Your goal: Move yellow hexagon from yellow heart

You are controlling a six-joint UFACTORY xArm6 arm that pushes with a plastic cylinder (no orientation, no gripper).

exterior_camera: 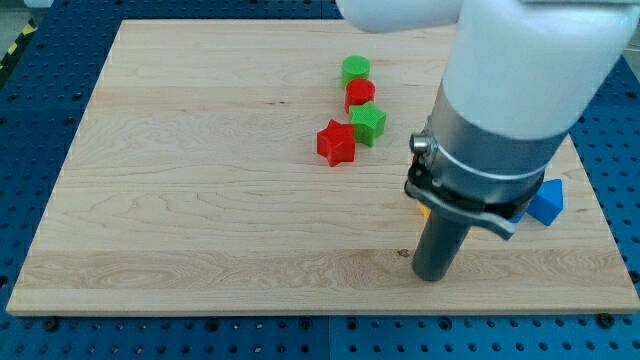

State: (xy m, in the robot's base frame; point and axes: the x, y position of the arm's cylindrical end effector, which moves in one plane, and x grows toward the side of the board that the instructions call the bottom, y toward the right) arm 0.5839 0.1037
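Observation:
My tip (pixel 433 276) rests on the wooden board (pixel 200 200) at the view's lower right. Only a small yellow sliver (pixel 424 211) shows just left of the rod, behind the arm's clamp; I cannot tell whether it is the hexagon or the heart. The rest of the yellow blocks is hidden behind the arm. The tip stands a little below that sliver.
A green round block (pixel 355 68), a red round block (pixel 359 94), a green star (pixel 368 123) and a red star (pixel 336 143) cluster at the upper middle. A blue block (pixel 546 201) peeks out right of the arm near the board's right edge.

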